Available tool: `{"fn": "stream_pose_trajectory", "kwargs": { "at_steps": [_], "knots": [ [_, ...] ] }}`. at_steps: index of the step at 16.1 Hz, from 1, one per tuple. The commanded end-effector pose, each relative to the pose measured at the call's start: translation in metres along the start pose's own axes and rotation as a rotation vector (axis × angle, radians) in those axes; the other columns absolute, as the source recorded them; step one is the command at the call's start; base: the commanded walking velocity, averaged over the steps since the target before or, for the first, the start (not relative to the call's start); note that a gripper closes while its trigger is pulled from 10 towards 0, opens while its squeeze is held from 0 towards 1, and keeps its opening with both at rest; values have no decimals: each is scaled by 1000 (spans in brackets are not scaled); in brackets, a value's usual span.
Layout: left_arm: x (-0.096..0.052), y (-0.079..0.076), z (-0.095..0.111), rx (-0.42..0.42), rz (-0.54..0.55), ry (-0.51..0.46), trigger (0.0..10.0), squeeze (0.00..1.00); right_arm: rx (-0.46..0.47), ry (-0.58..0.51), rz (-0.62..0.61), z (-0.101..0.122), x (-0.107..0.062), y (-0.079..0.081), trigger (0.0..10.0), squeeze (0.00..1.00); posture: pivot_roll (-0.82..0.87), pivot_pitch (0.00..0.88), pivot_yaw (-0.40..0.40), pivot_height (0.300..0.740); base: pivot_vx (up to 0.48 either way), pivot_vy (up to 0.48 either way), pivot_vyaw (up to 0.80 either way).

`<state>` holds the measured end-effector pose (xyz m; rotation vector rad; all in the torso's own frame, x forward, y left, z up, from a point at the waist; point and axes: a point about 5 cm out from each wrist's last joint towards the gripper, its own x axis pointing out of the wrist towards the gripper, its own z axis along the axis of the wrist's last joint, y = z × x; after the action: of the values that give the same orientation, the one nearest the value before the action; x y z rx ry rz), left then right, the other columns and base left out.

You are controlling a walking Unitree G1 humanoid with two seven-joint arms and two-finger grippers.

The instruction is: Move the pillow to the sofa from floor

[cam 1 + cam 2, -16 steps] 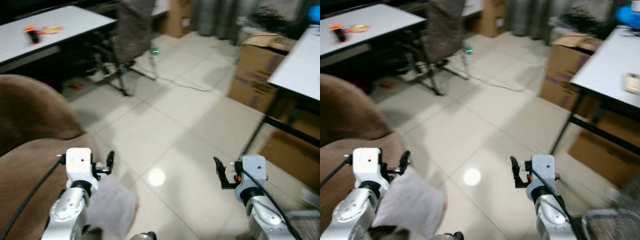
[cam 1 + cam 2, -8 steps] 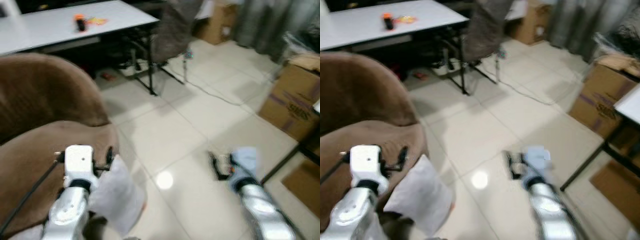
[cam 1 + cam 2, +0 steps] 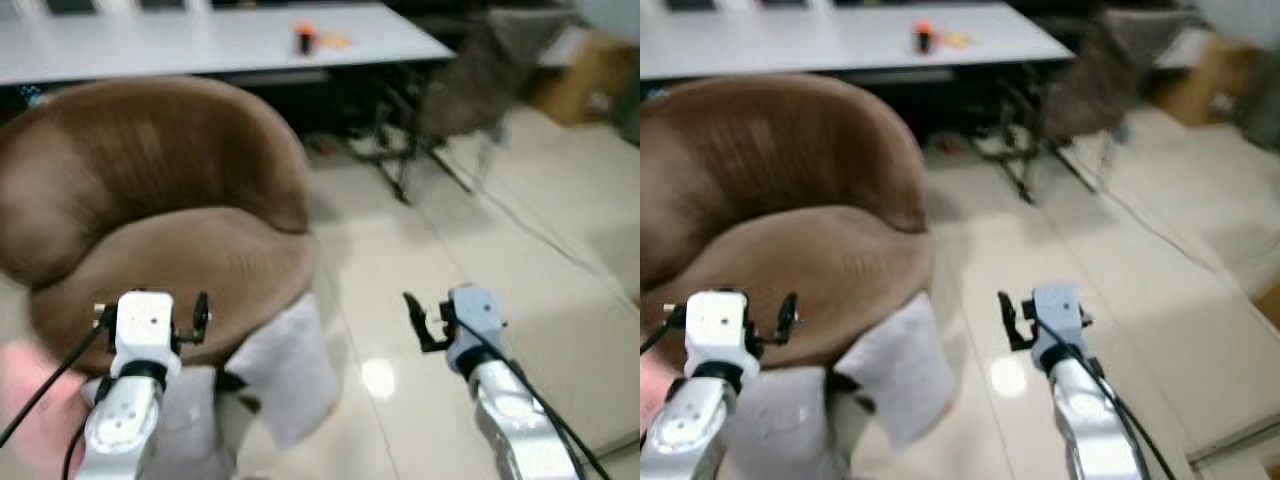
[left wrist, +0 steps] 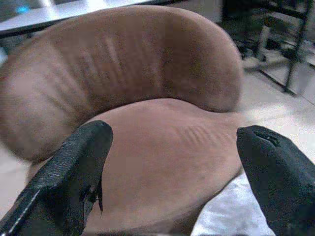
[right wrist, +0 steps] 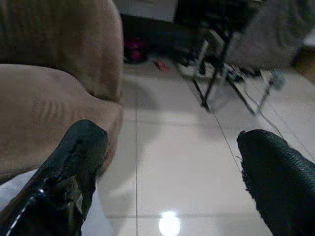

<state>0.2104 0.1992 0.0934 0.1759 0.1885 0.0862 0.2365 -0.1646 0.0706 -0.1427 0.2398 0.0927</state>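
A white pillow [image 3: 287, 368] stands on the floor, leaning against the front of the round brown sofa [image 3: 180, 250]. My left gripper [image 3: 150, 314] is raised in front of the sofa seat, left of and above the pillow, open and holding nothing. In the left wrist view its fingers [image 4: 81, 162] stand wide apart, framing the sofa [image 4: 147, 73] and a corner of the pillow [image 4: 231, 216]. My right gripper [image 3: 438, 318] hovers over the tiles to the right of the pillow, open and empty; its wrist view shows the sofa edge [image 5: 49, 98].
A long white table [image 3: 200, 40] with a small orange object [image 3: 305, 40] stands behind the sofa. A grey office chair [image 3: 480, 70] is at the back right. Glossy tiled floor [image 3: 520, 260] stretches to the right. Another pale cushion-like shape [image 3: 190, 420] lies below my left arm.
The whole picture has swung left, so the camera turned; the sofa now sits in the middle and the boxes have mostly gone out of view. Both grippers have moved.
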Motion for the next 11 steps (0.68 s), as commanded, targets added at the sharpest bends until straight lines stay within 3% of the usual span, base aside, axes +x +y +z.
{"fn": "stream_pose_trajectory", "kwargs": {
  "at_steps": [1, 3, 6, 11],
  "knots": [
    [1, -6, 2, 4, -17, -9, 10000, 0, 28, -15, -4, 2, 0, -3, 10000, 1000, -63, 21, -2, 740, 0, 0, 800],
    [4, -9, 4, 7, -17, -24, 10000, 0, 53, 4, -5, 1, 1, -2, 10000, 1000, -65, 19, -6, 740, 0, 0, 800],
    [5, -11, 6, 6, -16, -38, 10000, 0, -3, -5, -17, 3, 4, -6, 10000, 1000, -69, 20, -8, 740, 0, 0, 779],
    [6, -11, 6, 9, -16, -41, 10000, 0, -4, -8, -36, 5, 6, -6, 10000, 1000, -71, 23, -9, 740, 0, -403, 0]
  ]
}}
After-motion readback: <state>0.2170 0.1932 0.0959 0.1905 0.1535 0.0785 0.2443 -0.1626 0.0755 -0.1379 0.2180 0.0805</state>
